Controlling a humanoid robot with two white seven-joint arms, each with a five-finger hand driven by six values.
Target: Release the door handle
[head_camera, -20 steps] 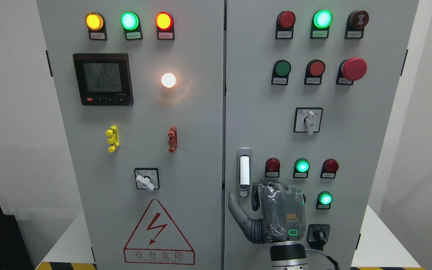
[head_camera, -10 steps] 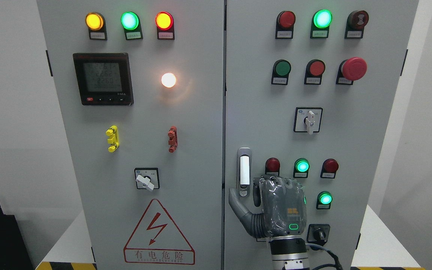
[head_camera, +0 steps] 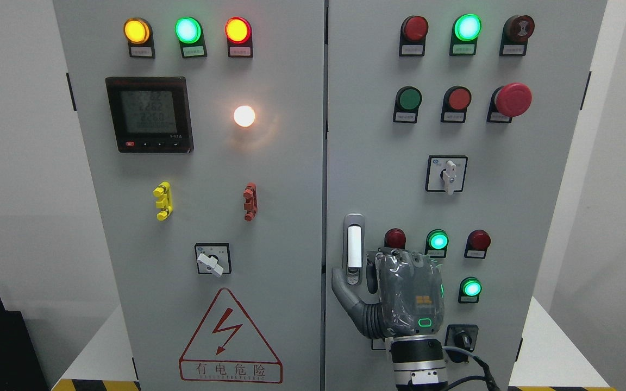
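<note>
An industrial test room or lab, probably: above the robot's fingers stands a grey two-door steel electrical cabinet with lit round pilot lamps and a red-triangle shock warning.

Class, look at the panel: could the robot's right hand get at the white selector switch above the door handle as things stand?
Probably yes. The right hand sits by the grey recessed door handle, and only a row of pilot lamps lies between it and the white selector switch.

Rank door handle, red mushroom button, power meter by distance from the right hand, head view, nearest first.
From the right hand:
1. Door handle, just to its upper left on the right door.
2. Red mushroom button, upper right of the same door.
3. Power meter, far upper left, on the left door.
</note>
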